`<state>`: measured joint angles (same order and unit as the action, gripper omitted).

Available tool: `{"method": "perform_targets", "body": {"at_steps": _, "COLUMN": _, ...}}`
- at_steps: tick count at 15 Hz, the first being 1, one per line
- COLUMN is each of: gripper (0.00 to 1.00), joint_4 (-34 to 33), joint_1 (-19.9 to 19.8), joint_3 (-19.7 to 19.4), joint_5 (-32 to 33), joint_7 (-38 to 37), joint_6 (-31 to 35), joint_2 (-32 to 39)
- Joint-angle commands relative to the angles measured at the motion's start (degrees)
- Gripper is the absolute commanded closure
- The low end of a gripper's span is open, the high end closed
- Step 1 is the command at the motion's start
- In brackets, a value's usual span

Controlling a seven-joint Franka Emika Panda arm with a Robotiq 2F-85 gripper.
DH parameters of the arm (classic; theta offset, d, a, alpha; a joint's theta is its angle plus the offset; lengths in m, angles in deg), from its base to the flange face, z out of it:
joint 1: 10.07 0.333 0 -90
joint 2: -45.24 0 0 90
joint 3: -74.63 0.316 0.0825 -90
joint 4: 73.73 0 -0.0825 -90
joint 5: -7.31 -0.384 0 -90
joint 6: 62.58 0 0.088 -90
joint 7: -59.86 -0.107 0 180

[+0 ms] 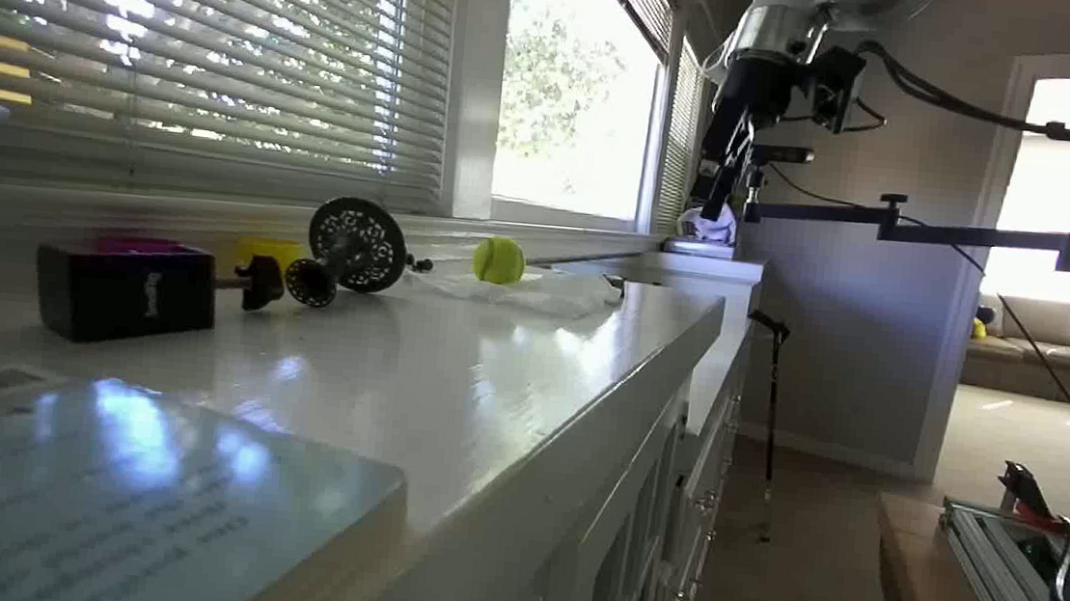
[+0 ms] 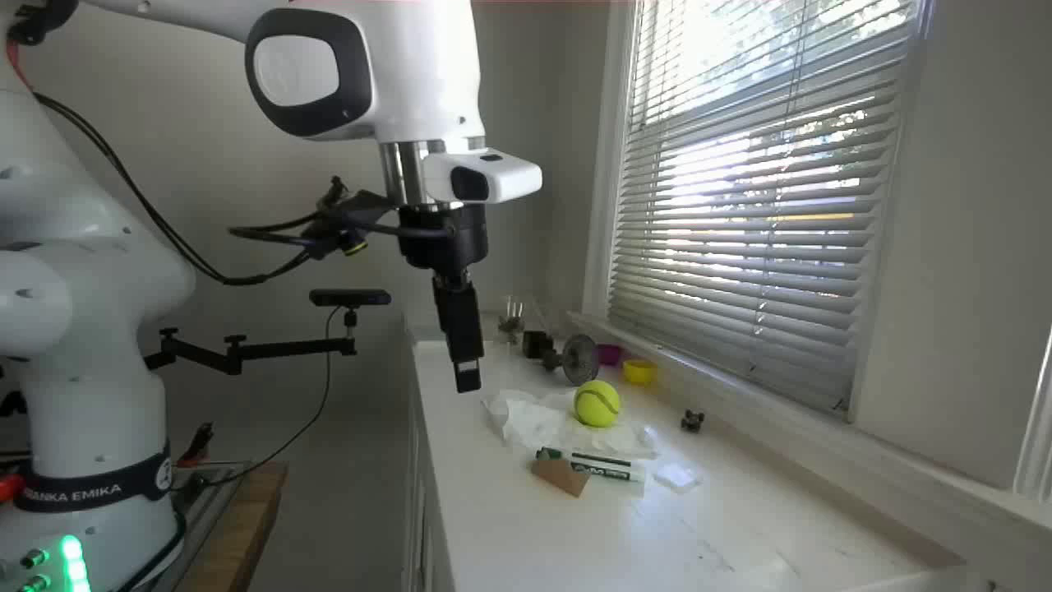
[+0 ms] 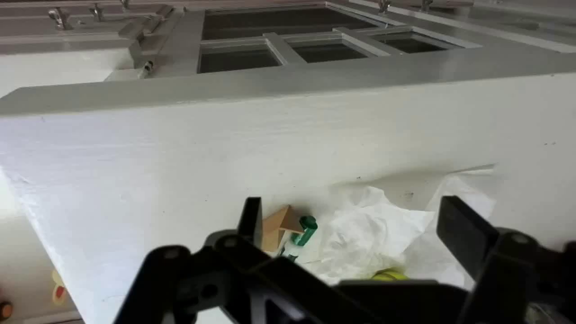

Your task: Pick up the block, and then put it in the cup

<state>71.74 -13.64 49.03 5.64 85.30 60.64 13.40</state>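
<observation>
A tan, angular block [image 2: 560, 477] lies on the white counter against a green-capped marker. It also shows in the wrist view [image 3: 275, 227], beside my left finger in the picture, apart from it. A yellow cup [image 2: 639, 371] and a purple cup [image 2: 608, 354] stand near the window sill. In an exterior view the yellow cup [image 1: 270, 250] and purple cup [image 1: 138, 244] are partly hidden behind other things. The cups do not show in the wrist view. My gripper [image 3: 353, 220] is open and empty, high above the counter; it also shows in the exterior views [image 1: 713, 205] [image 2: 468, 382].
A tennis ball [image 2: 597, 404] sits on crumpled white paper [image 2: 534, 419]. The marker [image 2: 604, 467] lies by the block. A black box [image 1: 124, 294] and a dark perforated disc [image 1: 358, 244] stand beyond. A small dark object [image 2: 692, 421] lies near the sill. The counter's front edge [image 3: 288, 96] drops off.
</observation>
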Motion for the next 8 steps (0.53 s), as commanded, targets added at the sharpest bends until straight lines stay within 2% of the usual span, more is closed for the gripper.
{"method": "perform_targets", "body": {"at_steps": 1, "gripper": 0.0, "joint_4": -0.1, "joint_1": -1.9, "joint_3": 1.7, "joint_5": -1.3, "joint_7": 1.0, "joint_6": -0.2, "joint_2": 0.5}}
{"method": "perform_targets", "body": {"at_steps": 5, "gripper": 0.0, "joint_4": -1.2, "joint_1": -3.8, "joint_3": 4.3, "joint_5": -1.4, "joint_7": -6.0, "joint_6": -0.5, "joint_2": 3.0}}
{"method": "perform_targets", "body": {"at_steps": 6, "gripper": 0.0, "joint_4": -0.9, "joint_1": -3.9, "joint_3": 4.5, "joint_5": -1.4, "joint_7": -5.7, "joint_6": 0.0, "joint_2": 2.6}}
{"method": "perform_targets", "body": {"at_steps": 7, "gripper": 0.0, "joint_4": -0.4, "joint_1": -3.2, "joint_3": 3.7, "joint_5": -1.8, "joint_7": -2.1, "joint_6": -0.1, "joint_2": 1.5}}
{"method": "perform_targets", "body": {"at_steps": 8, "gripper": 0.0, "joint_4": -0.3, "joint_1": -3.9, "joint_3": 4.5, "joint_5": -0.9, "joint_7": -3.5, "joint_6": -0.2, "joint_2": 2.1}}
